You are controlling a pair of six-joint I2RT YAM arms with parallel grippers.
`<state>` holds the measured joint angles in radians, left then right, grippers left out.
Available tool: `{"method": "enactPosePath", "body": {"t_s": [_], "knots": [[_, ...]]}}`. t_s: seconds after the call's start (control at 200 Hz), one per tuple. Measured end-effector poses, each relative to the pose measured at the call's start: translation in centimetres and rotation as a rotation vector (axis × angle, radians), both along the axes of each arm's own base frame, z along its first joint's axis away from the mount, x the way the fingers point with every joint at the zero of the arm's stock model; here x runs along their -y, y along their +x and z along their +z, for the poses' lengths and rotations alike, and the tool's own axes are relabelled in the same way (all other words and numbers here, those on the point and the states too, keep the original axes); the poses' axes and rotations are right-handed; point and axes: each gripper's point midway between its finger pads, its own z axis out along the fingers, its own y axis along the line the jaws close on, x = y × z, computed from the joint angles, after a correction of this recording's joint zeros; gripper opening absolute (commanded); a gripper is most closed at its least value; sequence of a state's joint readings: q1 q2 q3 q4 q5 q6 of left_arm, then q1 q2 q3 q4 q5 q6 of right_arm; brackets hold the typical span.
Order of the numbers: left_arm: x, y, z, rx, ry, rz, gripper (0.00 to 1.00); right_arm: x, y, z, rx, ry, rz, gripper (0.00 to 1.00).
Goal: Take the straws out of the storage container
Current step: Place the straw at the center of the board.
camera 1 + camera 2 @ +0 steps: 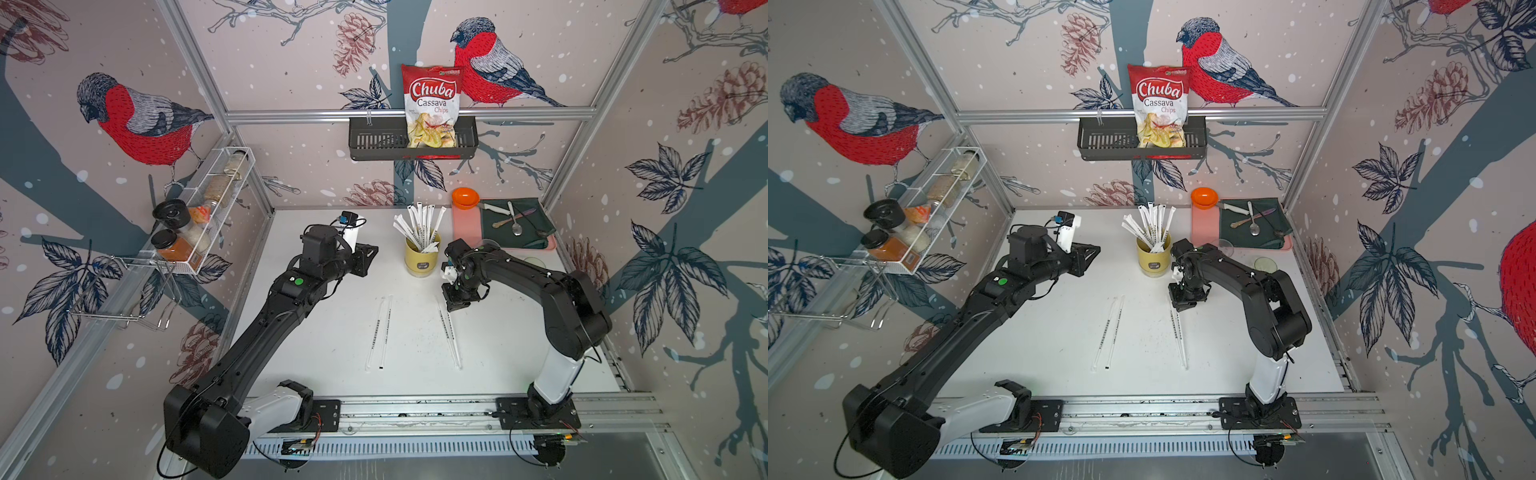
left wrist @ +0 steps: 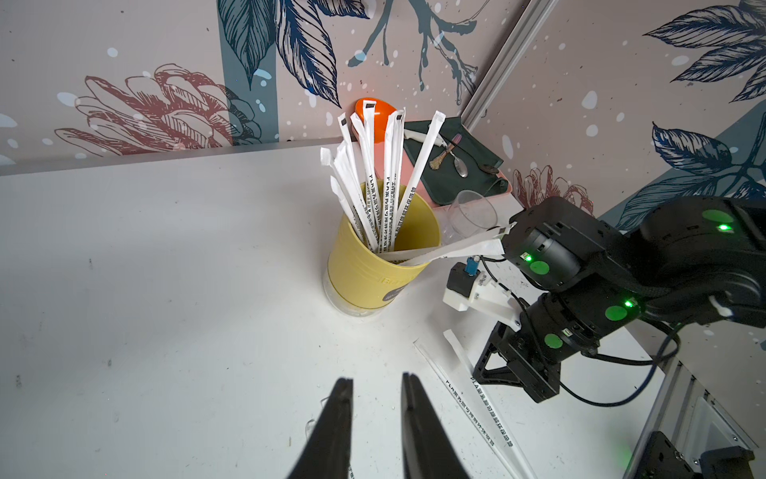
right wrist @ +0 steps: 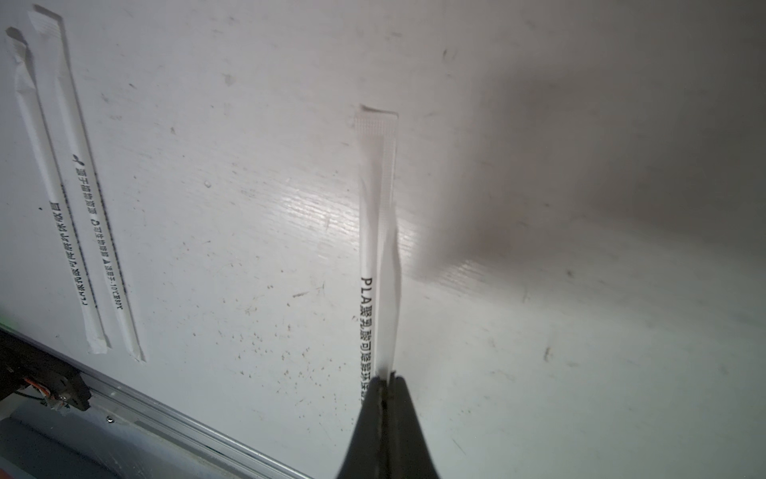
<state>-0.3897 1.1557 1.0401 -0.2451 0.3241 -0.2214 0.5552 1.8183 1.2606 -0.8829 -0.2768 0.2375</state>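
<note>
The storage container [image 1: 422,259] [image 1: 1154,262] [image 2: 373,265], a pale yellow cup, stands upright at mid-table with several wrapped straws [image 1: 419,224] [image 1: 1152,226] [image 2: 373,178] fanning out of it. Two straws [image 1: 382,332] [image 3: 78,207] lie side by side on the table nearer the front. Two more [image 1: 449,332] [image 2: 481,406] lie to their right. My right gripper [image 1: 451,309] [image 3: 387,377] is low over the far end of that right pair, shut on one straw [image 3: 389,249]. My left gripper [image 1: 376,249] [image 2: 377,383] hovers left of the container, open and empty.
A clear glass [image 2: 472,213] stands right of the container, behind my right arm. A pink tray [image 1: 465,232] at the back right carries an orange bowl [image 1: 465,197] and a green cloth [image 1: 528,232] with cutlery. A spice rack [image 1: 199,216] hangs on the left wall.
</note>
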Motion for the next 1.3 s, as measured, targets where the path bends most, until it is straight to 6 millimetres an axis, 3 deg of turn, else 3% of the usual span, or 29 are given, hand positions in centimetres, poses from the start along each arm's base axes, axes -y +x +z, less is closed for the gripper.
{"method": "enactPosePath", "body": {"t_s": [0.54, 0.655, 0.895, 1.141, 1.301], "knots": [[0.3, 0.1, -0.6, -0.018, 0.001, -0.011, 0.25, 0.2, 1.2, -1.8, 0.014, 0.000, -0.019, 0.00], [0.3, 0.1, -0.6, -0.018, 0.001, -0.011, 0.25, 0.1, 1.3, -2.0, 0.013, 0.003, -0.019, 0.05], [0.3, 0.1, -0.6, -0.018, 0.002, -0.011, 0.25, -0.2, 1.4, -1.9, 0.020, 0.017, -0.021, 0.31], [0.3, 0.2, -0.6, -0.018, 0.002, -0.010, 0.25, -0.4, 1.6, -0.6, 0.048, 0.041, -0.025, 0.30], [0.1, 0.1, -0.7, -0.016, 0.005, -0.003, 0.25, 0.1, 2.1, 2.2, 0.122, 0.074, -0.064, 0.29]]}}
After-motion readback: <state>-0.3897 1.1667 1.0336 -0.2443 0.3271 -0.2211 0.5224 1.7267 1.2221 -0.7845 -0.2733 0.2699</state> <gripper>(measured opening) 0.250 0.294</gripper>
